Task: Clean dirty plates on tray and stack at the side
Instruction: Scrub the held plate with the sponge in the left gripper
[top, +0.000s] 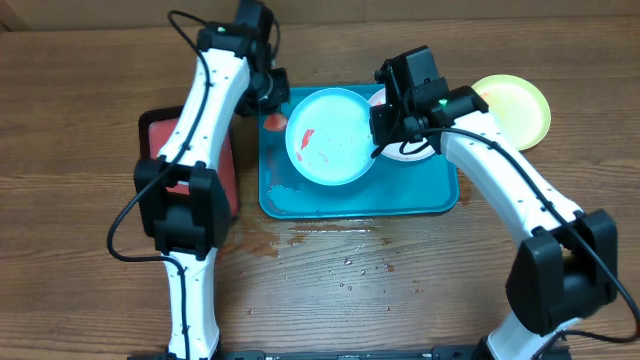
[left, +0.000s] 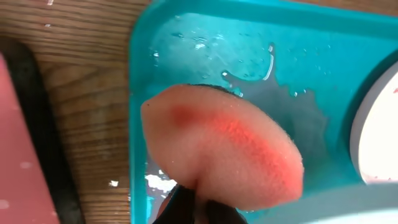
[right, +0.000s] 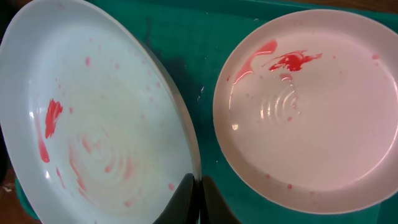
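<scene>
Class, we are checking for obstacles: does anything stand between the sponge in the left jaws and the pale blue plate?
Nothing visible does. The sponge in the left gripper hangs over a corner of the tray; only wet, bare tray floor lies between it and the pale blue plate.

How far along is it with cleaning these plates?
Done: the yellow-green plate sits beside the tray. In hand: the left end effector grips a sponge, the right end effector pinches the rim of the smeared mint-blue plate. Remaining: that plate and the red-smeared white plate.
</scene>
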